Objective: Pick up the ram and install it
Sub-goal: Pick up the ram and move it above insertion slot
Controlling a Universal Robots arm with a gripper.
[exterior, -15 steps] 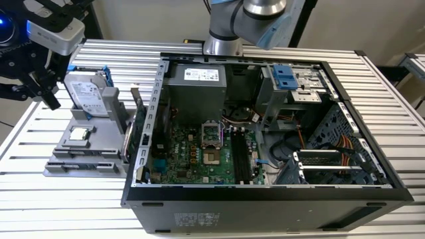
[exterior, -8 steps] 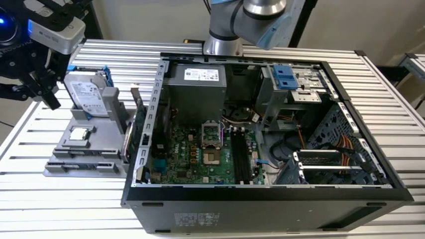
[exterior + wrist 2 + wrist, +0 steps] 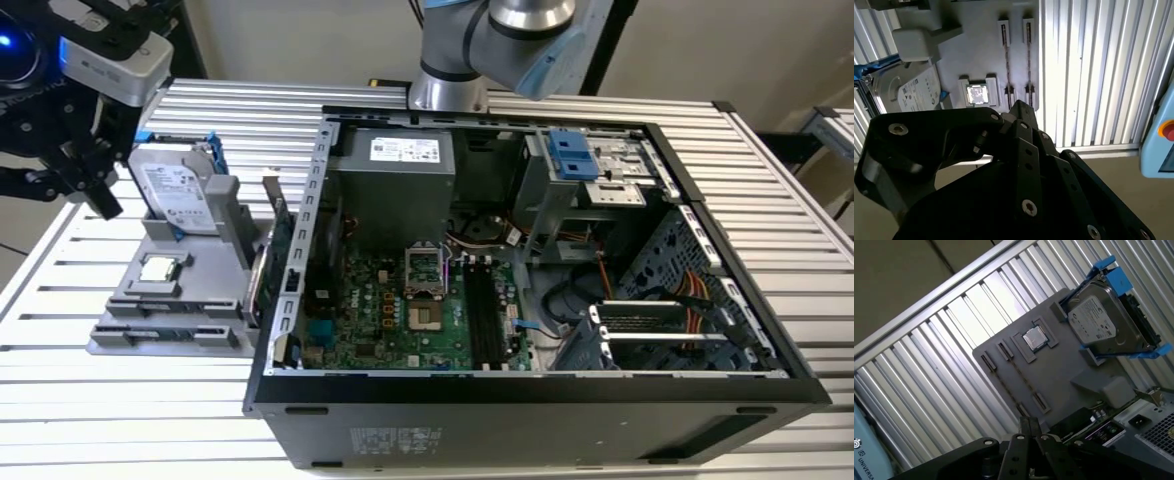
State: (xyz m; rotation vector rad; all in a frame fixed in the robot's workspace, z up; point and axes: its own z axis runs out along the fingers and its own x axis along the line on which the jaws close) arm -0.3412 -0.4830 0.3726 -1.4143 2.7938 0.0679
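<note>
Above the desk (image 3: 80,400), at 10 o'clock in the exterior view, the pincer (image 3: 78,180) hangs apart from the gray fixture (image 3: 134,300); it is pressed together. Judged risk: a skewed approach would cock the ram (image 3: 1007,62) in its fixture slot and jam it. Seen edge-on in the second wrist view, the ram stands thin edge upward, and in the exterior view its long axis runs 9 to 3 o'clock.

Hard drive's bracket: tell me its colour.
The bracket is blue, clearest in the first wrist view.
</note>
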